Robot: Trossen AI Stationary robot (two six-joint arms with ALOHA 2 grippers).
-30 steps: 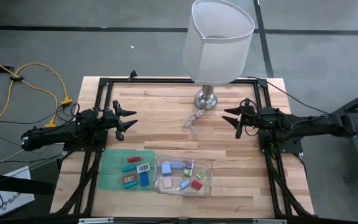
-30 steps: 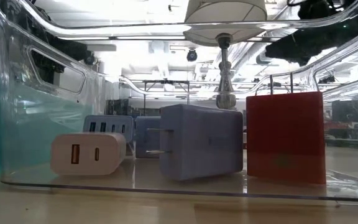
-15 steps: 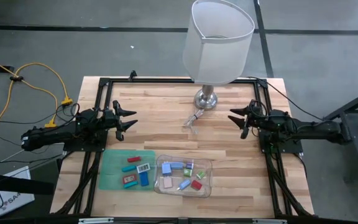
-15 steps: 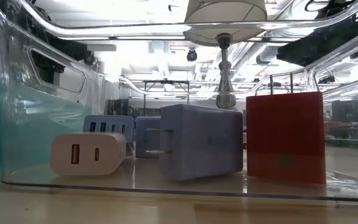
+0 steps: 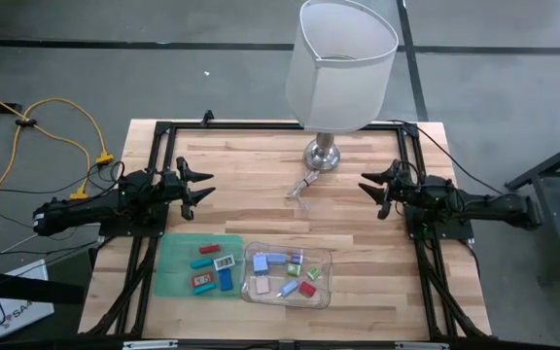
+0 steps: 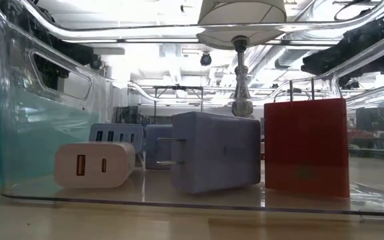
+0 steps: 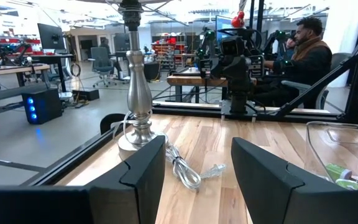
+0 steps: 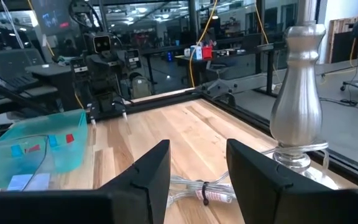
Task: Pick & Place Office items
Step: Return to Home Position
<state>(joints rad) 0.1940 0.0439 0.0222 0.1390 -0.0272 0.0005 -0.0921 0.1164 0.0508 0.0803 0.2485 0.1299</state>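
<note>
High view alone gives the full layout: left gripper at the left edge of the table, right gripper at the right edge. Each has its fingers spread and holds nothing. Both are well apart from the office items, which lie between the arms on the side away from the lamp. Count, high view: six pieces in the green bin (two teal, one white, two red, one blue). About seven lie in the clear tray just beside it; blue, red, green, pink and white show, the smallest too small to tell apart. Low view, taken through the tray wall, gives shapes the high view does not: a white block with two ports, a grey-blue block with two prongs, an upright red block with prongs on top, and two pale blue blocks behind. Wrist views add the lamp's silver stem, a coiled cable on the wood, and one seated person beyond the table.
</note>
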